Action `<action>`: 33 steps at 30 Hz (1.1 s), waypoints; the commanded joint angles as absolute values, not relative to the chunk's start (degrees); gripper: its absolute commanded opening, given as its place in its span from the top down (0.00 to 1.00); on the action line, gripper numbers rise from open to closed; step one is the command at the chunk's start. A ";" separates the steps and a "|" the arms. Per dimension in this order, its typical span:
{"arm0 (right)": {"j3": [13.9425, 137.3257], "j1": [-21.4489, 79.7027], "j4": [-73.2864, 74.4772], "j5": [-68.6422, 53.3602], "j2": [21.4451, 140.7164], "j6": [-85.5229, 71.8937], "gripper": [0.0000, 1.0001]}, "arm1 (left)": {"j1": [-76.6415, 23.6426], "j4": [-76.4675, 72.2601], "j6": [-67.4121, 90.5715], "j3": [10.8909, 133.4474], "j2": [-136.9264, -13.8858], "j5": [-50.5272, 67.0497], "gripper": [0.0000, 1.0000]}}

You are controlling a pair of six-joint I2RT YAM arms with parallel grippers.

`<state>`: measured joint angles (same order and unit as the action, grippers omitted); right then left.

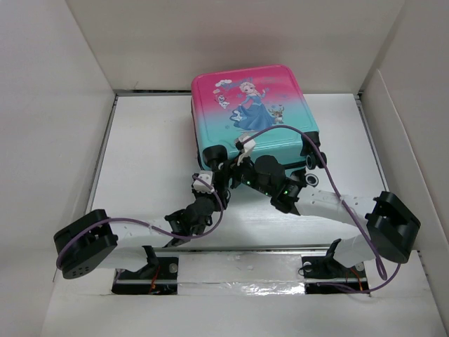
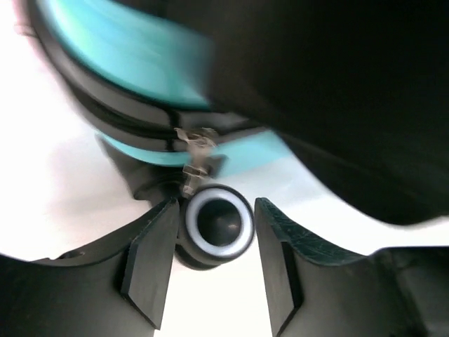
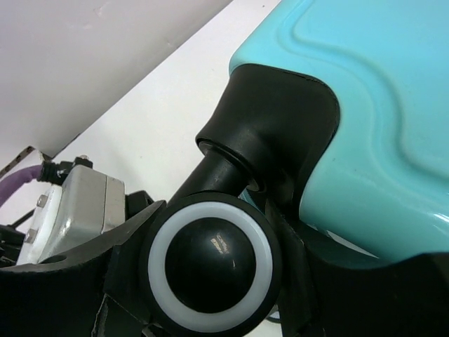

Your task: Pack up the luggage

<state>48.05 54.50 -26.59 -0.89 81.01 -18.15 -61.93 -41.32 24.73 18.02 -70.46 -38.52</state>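
The luggage [image 1: 252, 112] lies flat and closed at the back middle of the table, pink fading to teal with a princess print on top. Both grippers meet at its near edge. My left gripper [image 1: 214, 172] [image 2: 214, 235] stands open, and a black-and-white wheel [image 2: 217, 225] sits just ahead between its fingertips. The zipper pulls [image 2: 196, 151] hang above that wheel on the teal shell [image 2: 133, 56]. My right gripper [image 1: 238, 160] [image 3: 210, 270] is shut on a black-and-white wheel [image 3: 210, 263] under the teal corner [image 3: 379, 105]. A finger presses on each side of that wheel.
White walls [image 1: 63, 105] box in the table on the left, back and right. Another luggage wheel [image 1: 311, 179] sticks out at the near right corner, beside my right forearm. The left wrist's camera block [image 3: 66, 203] sits close beside the right gripper. Purple cables [image 1: 330, 182] loop over both arms.
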 commanded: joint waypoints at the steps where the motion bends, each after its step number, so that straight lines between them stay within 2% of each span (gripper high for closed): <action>1: 50.98 57.30 -35.07 -10.37 78.49 -17.93 1.00 | -59.15 -40.09 28.39 18.20 -66.11 -43.85 0.55; 5: 51.85 57.30 -35.07 -11.25 79.27 -18.02 1.00 | -59.15 -42.35 27.52 15.74 -63.63 -44.21 0.52; 7: 52.29 57.30 -35.16 -11.78 79.54 -18.19 1.00 | -59.67 -45.94 26.81 15.56 -63.98 -45.69 0.54; 16: 54.58 58.54 -34.19 -13.09 80.42 -18.11 1.00 | -60.91 -65.53 20.83 16.97 -73.47 -45.89 0.50; 20: 55.81 59.06 -36.03 -15.02 82.17 -18.98 1.00 | -60.91 -66.88 21.45 17.67 -75.50 -46.05 0.50; 24: 62.65 63.17 -33.49 -15.04 86.30 -17.59 1.00 | -61.52 -67.76 23.29 15.22 -74.62 -50.88 0.52; 29: 69.87 65.13 -31.81 -12.13 92.36 -17.22 1.00 | -60.73 -69.43 23.82 11.61 -71.81 -49.22 0.51; 31: 69.79 65.13 -33.82 -11.26 92.90 -18.19 1.00 | -60.73 -71.18 23.38 9.24 -70.93 -48.61 0.57; 33: 70.66 65.13 -33.75 -11.25 93.86 -18.28 1.00 | -59.60 -71.19 23.73 7.39 -70.32 -49.13 0.57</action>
<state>64.99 59.64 -21.69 -0.47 95.64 -14.74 -60.55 -65.30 24.40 9.19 -72.93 -49.93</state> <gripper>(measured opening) 0.624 0.432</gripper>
